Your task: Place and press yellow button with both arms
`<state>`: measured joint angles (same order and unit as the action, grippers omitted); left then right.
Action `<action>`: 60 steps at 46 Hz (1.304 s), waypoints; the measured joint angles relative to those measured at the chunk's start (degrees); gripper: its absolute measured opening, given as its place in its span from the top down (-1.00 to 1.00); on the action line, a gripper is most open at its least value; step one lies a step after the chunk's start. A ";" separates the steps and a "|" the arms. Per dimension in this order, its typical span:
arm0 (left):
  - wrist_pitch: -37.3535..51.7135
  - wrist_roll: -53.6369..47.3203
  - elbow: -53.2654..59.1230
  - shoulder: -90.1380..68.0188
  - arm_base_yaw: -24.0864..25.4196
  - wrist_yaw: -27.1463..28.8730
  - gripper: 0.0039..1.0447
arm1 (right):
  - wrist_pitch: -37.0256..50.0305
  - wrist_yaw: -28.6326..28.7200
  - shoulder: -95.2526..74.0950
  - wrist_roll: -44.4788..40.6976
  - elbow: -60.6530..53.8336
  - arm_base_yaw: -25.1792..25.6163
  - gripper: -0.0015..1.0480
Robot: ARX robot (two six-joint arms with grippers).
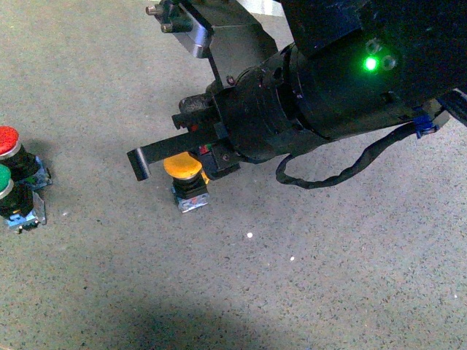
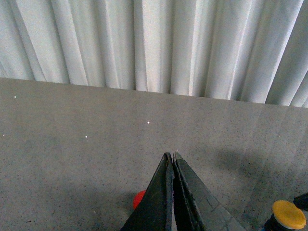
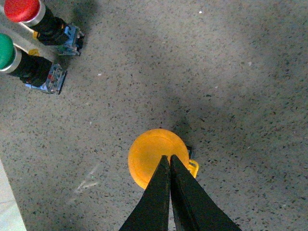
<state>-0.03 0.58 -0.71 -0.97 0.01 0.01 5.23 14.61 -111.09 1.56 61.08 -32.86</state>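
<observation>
Yellow button sits upright on surface, well apart from red button and green button. Right gripper fingers pressed together over cap. Left gripper fingers pressed together, nearby, not bracing it. Risk: narrow tips slip off cap, unbraced button topples sideways.
</observation>
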 joint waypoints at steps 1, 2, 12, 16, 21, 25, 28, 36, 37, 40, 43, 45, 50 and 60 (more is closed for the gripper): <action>0.02 0.02 0.00 0.02 0.00 0.02 0.98 | -0.04 0.04 -0.15 0.13 0.00 0.00 0.97; 0.02 0.02 0.00 0.02 0.00 0.02 0.98 | -0.09 -0.17 -0.31 0.20 0.02 -0.04 0.97; 0.02 0.02 0.00 0.02 0.00 0.00 0.98 | -0.83 0.66 -1.11 0.72 0.68 -0.04 0.97; 0.02 0.00 0.00 0.02 0.00 0.02 0.98 | -1.60 0.63 -1.46 0.81 1.25 -0.04 0.97; 0.02 0.00 0.00 0.02 0.00 0.00 0.98 | -2.75 0.44 -2.10 0.85 2.08 -0.04 0.97; 0.02 0.00 0.00 0.02 0.00 0.00 0.98 | -3.72 0.42 -2.56 0.85 2.67 -0.02 0.97; 0.02 0.00 0.00 0.02 0.00 0.00 0.98 | -4.55 0.20 -2.97 0.77 3.04 -0.02 0.97; 0.00 0.02 0.00 0.02 0.00 0.00 0.98 | -5.51 -0.26 -3.48 -0.15 3.50 -0.02 0.97; 0.02 0.00 0.00 0.02 0.00 0.00 0.98 | -5.46 -0.26 -3.48 -0.17 3.50 -0.02 0.97; 0.02 0.00 0.00 0.02 0.00 0.00 0.98 | -4.68 -0.02 -3.43 -0.02 3.43 -0.02 0.97; 0.02 0.02 0.00 0.02 0.00 0.00 0.98 | -3.85 0.39 -3.21 0.42 3.23 -0.02 0.97; 0.02 0.00 0.00 0.02 0.00 0.02 0.98 | -3.54 0.48 -3.06 0.70 3.15 0.00 0.97; 0.02 0.00 0.00 0.02 0.00 0.00 0.98 | -2.91 0.50 -1.73 1.11 2.54 0.35 0.97; 0.02 0.02 0.00 0.02 0.00 0.00 0.98 | -1.68 1.25 4.13 3.19 0.94 2.45 0.97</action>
<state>-0.01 0.60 -0.71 -0.95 0.01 0.01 3.55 15.86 -106.96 4.75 62.02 -30.41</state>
